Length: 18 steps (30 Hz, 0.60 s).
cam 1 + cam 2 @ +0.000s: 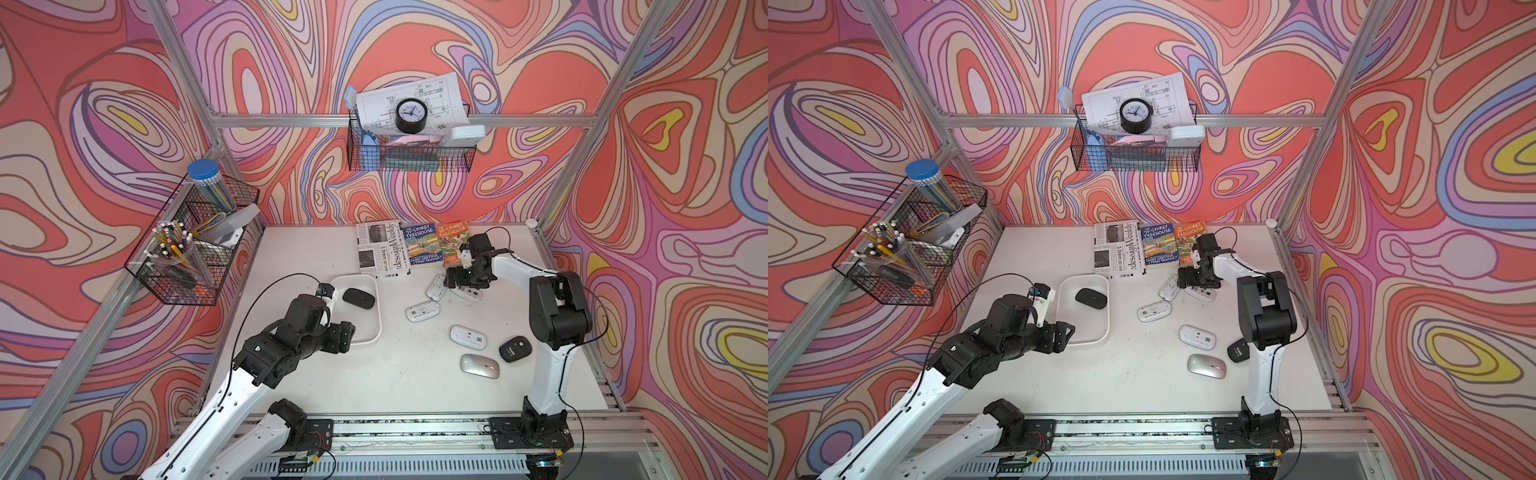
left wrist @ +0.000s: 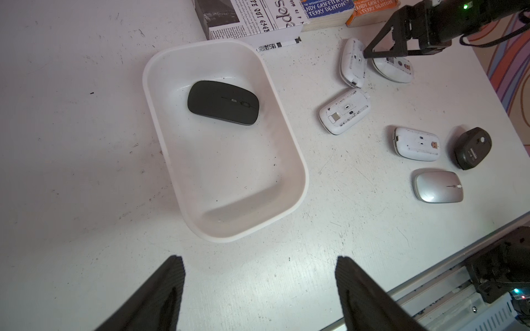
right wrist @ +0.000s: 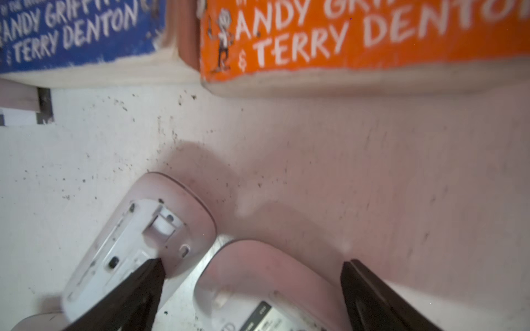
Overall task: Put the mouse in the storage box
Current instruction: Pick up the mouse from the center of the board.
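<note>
While left gripper (image 2: 259, 259) and right gripper (image 3: 252, 262) gape wide, a white mouse (image 3: 272, 276) between the right jaws runs off-frame.

White storage box (image 2: 229, 177) on the scuffed table (image 2: 71, 129), black mouse (image 2: 223, 102) inside it (wheel side up) toward the end by the newspaper-print box (image 2: 246, 17), left pincer (image 2: 259, 262) spread wide and empty, four upturned white mice (image 2: 344, 111) beside the tub, silver mouse (image 2: 438, 185) further off.
</note>
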Available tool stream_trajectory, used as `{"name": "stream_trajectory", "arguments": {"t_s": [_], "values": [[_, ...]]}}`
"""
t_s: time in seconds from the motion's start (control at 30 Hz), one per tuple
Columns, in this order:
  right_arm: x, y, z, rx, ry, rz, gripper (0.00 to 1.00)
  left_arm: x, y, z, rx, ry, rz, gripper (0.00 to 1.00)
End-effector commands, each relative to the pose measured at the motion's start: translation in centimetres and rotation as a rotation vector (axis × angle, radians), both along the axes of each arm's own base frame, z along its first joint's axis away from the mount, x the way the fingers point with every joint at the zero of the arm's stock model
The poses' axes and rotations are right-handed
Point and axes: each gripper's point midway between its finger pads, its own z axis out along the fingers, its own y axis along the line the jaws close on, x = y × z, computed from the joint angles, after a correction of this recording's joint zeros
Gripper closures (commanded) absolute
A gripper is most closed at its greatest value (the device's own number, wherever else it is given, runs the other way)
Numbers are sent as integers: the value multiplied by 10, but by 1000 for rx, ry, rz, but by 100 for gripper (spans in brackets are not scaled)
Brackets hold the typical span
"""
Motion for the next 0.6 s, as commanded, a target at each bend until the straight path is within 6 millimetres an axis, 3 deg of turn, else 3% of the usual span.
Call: {"name": "stream_trajectory", "arguments": {"t_s": [0.0,0.3,0.57], "values": [[-13,-4,5,8,14,-38,2,-1,4,-3,13,3,9,19],[-32,-16,-4,-28,59,-123,7,-1,4,-4,14,5,10,19],[-50,-26,-17,-197,104,-193,15,0,4,-8,26,25,12,19]]}}
